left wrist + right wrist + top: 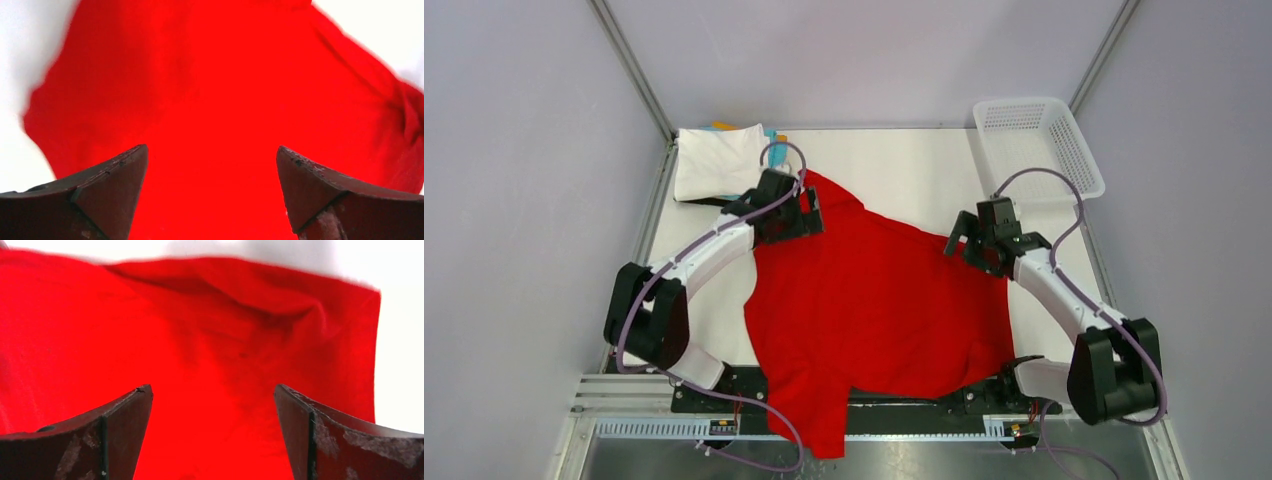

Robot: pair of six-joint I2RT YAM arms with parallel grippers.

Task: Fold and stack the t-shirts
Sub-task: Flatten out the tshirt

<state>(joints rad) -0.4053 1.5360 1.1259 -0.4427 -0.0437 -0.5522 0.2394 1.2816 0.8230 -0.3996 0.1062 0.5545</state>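
Left pincer (212,150) and right pincer (212,389), both apart, over red t-shirt (874,300); folded stack (716,160) and basket (1022,104) beyond.

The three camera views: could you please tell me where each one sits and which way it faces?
Top external: above and behind the arms, looking down on the red t-shirt, folded stack and basket; both arms show.
Left wrist: on the left arm, looking past the fingers of the open left gripper onto the red t-shirt.
Right wrist: on the right arm, looking past the fingers of the open right gripper onto the red t-shirt's edge.
Shared: all see the red t-shirt.
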